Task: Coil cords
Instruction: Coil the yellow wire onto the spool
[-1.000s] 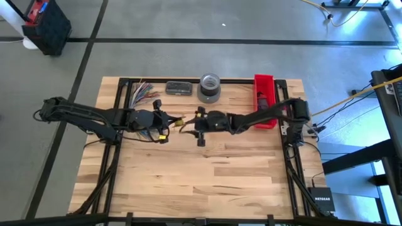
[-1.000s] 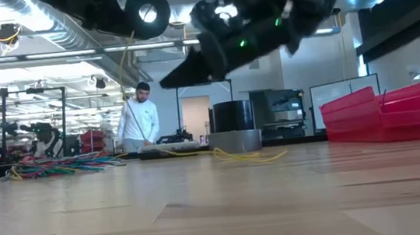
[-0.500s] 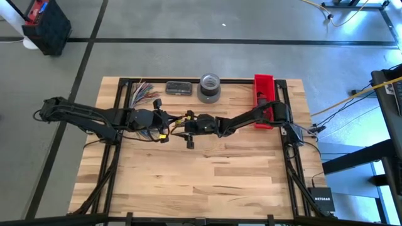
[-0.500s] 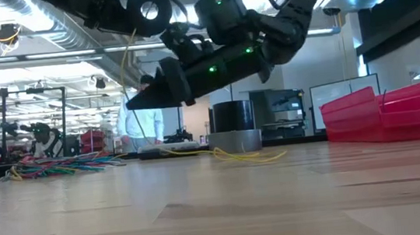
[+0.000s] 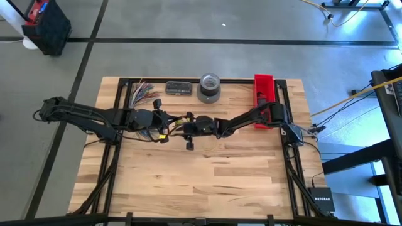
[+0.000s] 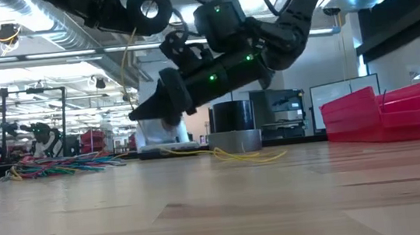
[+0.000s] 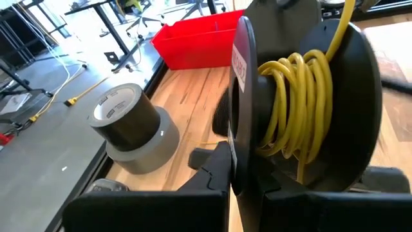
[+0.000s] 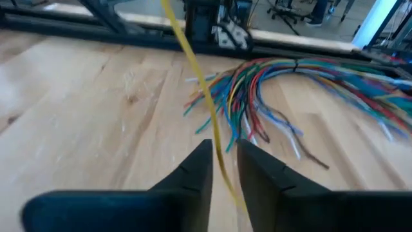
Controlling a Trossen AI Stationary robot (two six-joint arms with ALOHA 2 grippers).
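My right gripper (image 8: 224, 169) is closing on the yellow cord (image 8: 193, 58) mid-table while my left gripper (image 5: 164, 119) grips the spool (image 7: 302, 103) beside it.

A small dark box (image 5: 321, 202) on the table's near right corner, well apart from the right gripper (image 5: 182, 123), bears white lettering that appears to read NETGEAR. A red-and-white label (image 7: 239, 63) sits on the rim of the black spool (image 7: 302, 103) held just ahead of the left gripper's camera; its print is too small to read. No other legible text, numbers or signs appear.
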